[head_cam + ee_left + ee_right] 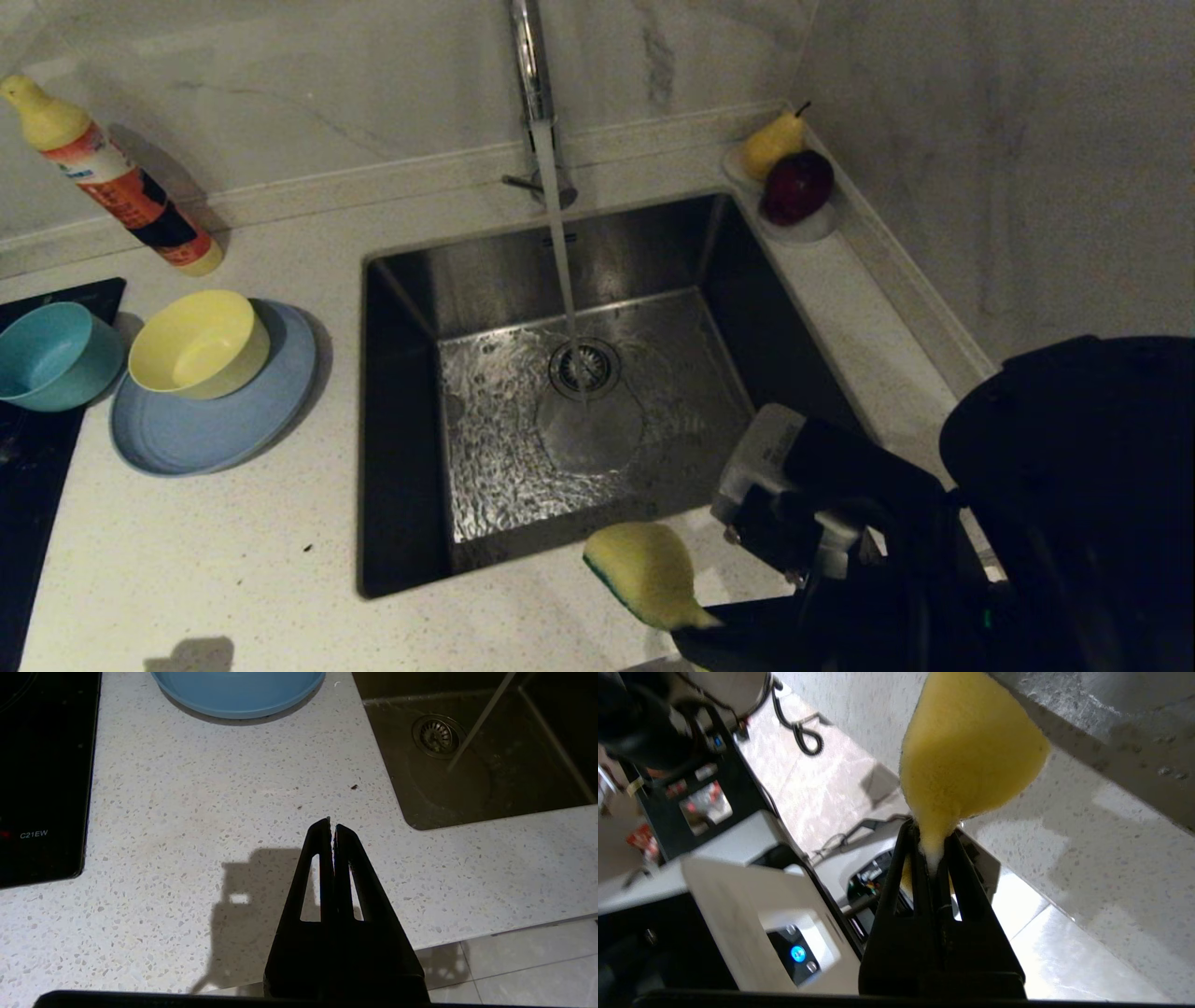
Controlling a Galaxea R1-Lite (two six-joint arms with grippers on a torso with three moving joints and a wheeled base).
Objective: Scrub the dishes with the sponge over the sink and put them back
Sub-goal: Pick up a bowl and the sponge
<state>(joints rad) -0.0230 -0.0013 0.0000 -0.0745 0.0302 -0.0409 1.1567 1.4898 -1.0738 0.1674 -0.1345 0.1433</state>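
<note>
- The teal bowl [51, 359] sits at the far left of the head view, partly on the dark hob [28, 485]. It looks light and rigid with a matte, likely grippy skin; a pinch on its rim seems the natural hold.
- The yellow bowl [198, 342] stands just right of it, inside the plate [210, 425]. It should lift off by the rim; once wet it may turn slippery.
- The plate lies flat on the counter [233, 560], left of the sink [579, 411]. Its low edge looks hard to get fingers under.
- The left gripper [332, 826] hangs over bare counter in its wrist view, fingers pressed together, holding nothing.
- Water runs from the tap [532, 65] onto the drain at the centre.
- The sponge [646, 571], at the lower middle over the sink's near edge, is clamped at one end by the right gripper [934, 851], fingers squeezed almost together. It is soft: the foam bulges beyond the pinch and will likely flex when pressed.
</note>
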